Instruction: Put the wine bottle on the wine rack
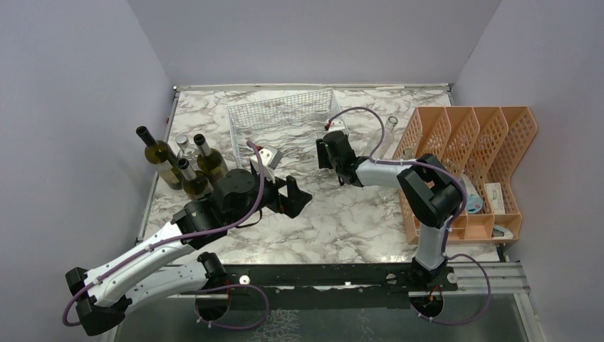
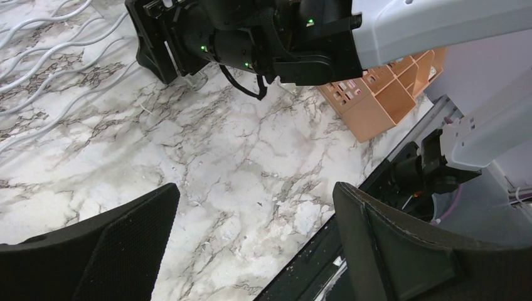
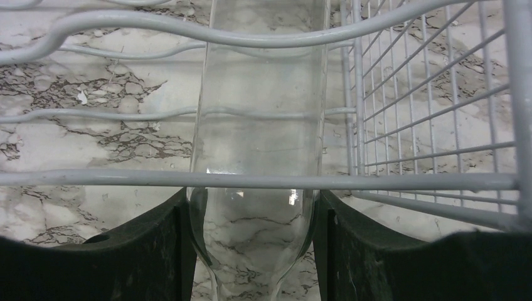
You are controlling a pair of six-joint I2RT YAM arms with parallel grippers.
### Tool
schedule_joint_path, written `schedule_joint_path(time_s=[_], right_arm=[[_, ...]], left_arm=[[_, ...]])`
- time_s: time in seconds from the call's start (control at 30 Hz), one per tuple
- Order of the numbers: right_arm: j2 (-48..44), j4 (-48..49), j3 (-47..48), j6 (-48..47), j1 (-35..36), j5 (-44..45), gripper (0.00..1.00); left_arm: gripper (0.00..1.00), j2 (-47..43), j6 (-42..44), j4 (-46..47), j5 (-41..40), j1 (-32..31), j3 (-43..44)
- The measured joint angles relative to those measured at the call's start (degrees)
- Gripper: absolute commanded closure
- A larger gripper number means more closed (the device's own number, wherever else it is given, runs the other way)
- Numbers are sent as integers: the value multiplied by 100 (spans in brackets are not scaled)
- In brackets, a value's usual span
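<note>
A clear glass wine bottle (image 3: 260,125) lies lengthwise in the rightmost cradle of the white wire wine rack (image 3: 433,113), its shoulder and neck end toward the camera. My right gripper (image 3: 251,200) is shut on it, one black finger against each side of the shoulder. From above, the wine rack (image 1: 278,114) sits at the back middle of the marble table, with the right gripper (image 1: 326,146) at its right front corner; the clear bottle hardly shows there. My left gripper (image 1: 295,196) hangs open over bare marble in front of the rack, and in its own view the left gripper (image 2: 254,194) holds nothing.
Several dark and clear bottles (image 1: 186,165) stand upright at the left edge of the table. An orange perforated divider tray (image 1: 470,164) fills the right side, with a clear bottle neck (image 1: 388,132) beside it. The right arm (image 2: 251,37) crosses the top of the left wrist view.
</note>
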Motion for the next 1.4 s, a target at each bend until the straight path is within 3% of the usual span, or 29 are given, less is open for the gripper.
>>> schedule_joint_path(time_s=[0.3,0.73,1.03,1.4], right_arm=[[85,-101,142,-105,-11,-52,47],[2,-514,299,-103,-11,-61,25],[-431,-837,393,-81,-4,-61,22],[-909,-1202,463,-28,142,-59,27]], left_arm=[[1,-83,-61,-13,9,0,-39],[1,-120,-63,-17,11,0,-55],[1,-120,-59,-22,13,0,-55],[1,-125,-55,-28,11,0,-55]])
